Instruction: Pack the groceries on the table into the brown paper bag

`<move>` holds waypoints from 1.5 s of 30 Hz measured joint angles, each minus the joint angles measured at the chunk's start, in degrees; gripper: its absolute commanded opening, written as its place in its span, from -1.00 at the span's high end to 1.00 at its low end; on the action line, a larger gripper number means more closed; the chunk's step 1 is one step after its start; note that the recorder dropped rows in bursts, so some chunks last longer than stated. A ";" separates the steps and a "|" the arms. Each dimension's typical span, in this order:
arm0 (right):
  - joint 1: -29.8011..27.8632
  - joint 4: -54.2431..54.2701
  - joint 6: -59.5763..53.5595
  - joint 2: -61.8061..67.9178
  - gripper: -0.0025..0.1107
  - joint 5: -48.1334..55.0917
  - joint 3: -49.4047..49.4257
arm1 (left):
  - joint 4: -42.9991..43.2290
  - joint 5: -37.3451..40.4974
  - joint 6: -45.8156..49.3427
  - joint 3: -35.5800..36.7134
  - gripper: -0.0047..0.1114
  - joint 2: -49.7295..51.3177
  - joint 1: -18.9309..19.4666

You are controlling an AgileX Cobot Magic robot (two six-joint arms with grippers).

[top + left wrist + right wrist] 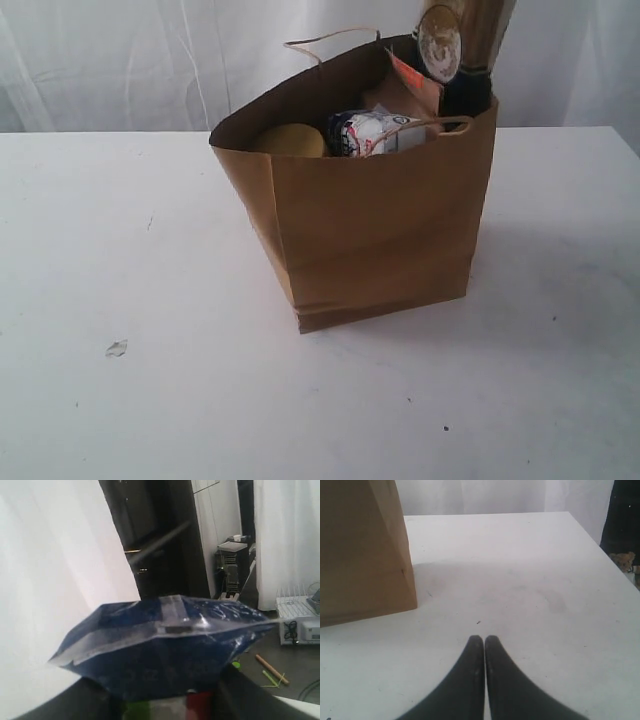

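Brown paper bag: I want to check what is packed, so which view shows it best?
The exterior view: the tall brown kraft-paper bag stands whole, its open top showing groceries inside. The right wrist view catches only one lower corner; the left wrist view shows none, just the dark-blue-ended spaghetti packet.

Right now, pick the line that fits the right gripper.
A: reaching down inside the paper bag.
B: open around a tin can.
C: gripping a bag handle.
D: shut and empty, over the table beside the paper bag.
D: the right gripper has its jaws pressed together with nothing between them, over the white table, with the brown paper bag standing off to one side.
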 measured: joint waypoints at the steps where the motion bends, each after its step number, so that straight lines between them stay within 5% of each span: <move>1: 0.00 0.00 0.00 0.00 0.93 0.00 0.00 | -1.16 -0.15 1.05 0.00 0.92 0.64 0.00; 12: 0.00 0.00 0.00 0.00 0.93 0.00 0.00 | -6.41 4.56 9.67 0.26 0.92 3.16 1.49; 21: 0.00 0.00 0.00 0.00 0.93 0.00 0.00 | -11.37 -1.58 10.98 14.78 0.92 -1.07 3.39; 45: 0.00 0.00 0.00 0.00 0.93 0.00 0.00 | -16.19 -8.56 16.04 35.02 0.92 -11.30 3.39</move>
